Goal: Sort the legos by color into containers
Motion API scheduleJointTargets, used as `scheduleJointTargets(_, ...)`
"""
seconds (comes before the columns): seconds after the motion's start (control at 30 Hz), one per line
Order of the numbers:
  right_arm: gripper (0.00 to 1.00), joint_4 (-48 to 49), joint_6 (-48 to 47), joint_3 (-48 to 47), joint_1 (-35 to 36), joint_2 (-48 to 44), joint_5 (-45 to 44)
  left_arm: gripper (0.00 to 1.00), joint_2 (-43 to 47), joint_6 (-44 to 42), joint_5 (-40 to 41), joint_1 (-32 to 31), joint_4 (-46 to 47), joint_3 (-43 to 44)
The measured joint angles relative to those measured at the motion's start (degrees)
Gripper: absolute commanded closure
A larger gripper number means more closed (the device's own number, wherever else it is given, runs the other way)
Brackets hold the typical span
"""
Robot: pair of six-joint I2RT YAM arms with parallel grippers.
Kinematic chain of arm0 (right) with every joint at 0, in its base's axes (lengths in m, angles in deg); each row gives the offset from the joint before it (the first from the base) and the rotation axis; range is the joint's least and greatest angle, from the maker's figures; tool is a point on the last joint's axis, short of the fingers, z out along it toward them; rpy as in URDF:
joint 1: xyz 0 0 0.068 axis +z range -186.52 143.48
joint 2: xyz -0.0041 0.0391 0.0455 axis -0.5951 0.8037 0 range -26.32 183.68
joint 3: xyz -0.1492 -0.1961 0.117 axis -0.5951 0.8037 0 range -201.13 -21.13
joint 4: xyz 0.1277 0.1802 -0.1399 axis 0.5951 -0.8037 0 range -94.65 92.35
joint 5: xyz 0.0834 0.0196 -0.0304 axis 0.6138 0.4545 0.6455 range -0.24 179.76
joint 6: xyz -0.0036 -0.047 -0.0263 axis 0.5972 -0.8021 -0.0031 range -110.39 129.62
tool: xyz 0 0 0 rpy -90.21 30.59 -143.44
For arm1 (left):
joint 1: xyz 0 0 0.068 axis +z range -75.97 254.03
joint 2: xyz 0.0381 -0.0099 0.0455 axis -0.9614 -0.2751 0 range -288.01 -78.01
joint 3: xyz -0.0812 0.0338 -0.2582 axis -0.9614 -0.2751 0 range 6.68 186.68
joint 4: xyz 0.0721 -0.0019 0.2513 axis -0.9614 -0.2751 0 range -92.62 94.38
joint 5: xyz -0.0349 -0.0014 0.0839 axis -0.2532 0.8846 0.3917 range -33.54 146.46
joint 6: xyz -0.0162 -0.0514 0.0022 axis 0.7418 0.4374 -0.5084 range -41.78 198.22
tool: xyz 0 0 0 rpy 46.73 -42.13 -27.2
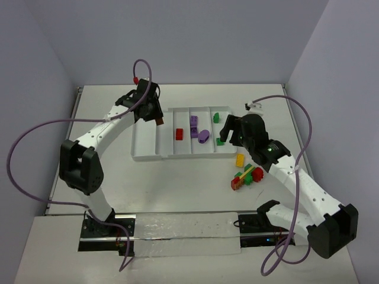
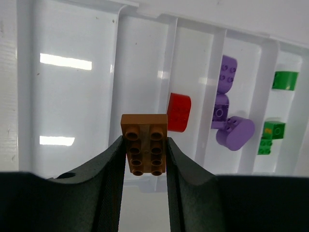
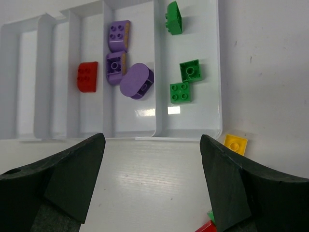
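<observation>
Hovering over the tray, left hand pinched the brown brick.
Long axis ran along the bare compartment below, beside the red brick's; right hand gaped wide.

White divided tray holds red brick, purple bricks, green bricks; mixed cluster lies outside

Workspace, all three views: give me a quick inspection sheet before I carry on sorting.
Surface: white table, no spills seen.
Job's things: white tray holds one red brick, three purple bricks, three green bricks, each color in its own compartment; yellow brick and a mixed clump lie on the table beside it.
Clutter: nothing seen.
Grippers: left gripper shut on a brown brick over the tray; right gripper open, empty.
Cables: purple cables loop off both arms, clear of the bricks.
Surroundings: plain walls.
</observation>
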Motion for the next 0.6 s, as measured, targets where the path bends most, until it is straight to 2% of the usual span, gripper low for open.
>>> scheduleJointTargets(0.3,0.13,-4.02,1.10,0.09,0.00,-4.96,0.63,0.69,-8.03,-2.96,-2.06,-0.94,-0.12,0.67)
scheduleJointTargets(0.4,0.13,-6.04,1.52,0.12,0.16,-5.69,1.70,0.51,-9.80,-3.46,-2.14,-1.26,-0.03,0.87)
scheduleJointTargets(0.5,0.13,-7.66,1.66,1.05,0.51,-7.34,2.08,0.19,-11.82,-4.27,-2.21,-1.31,0.03,1.85)
scheduleJointTargets(0.53,0.13,-8.29,1.68,1.71,0.61,-8.15,1.99,0.12,-12.44,-4.47,-2.19,-1.31,0.06,2.21)
scheduleJointTargets(0.6,0.13,-10.43,1.69,2.79,0.75,-9.66,1.68,0.08,-13.48,-4.70,-2.08,-1.31,0.01,2.74)
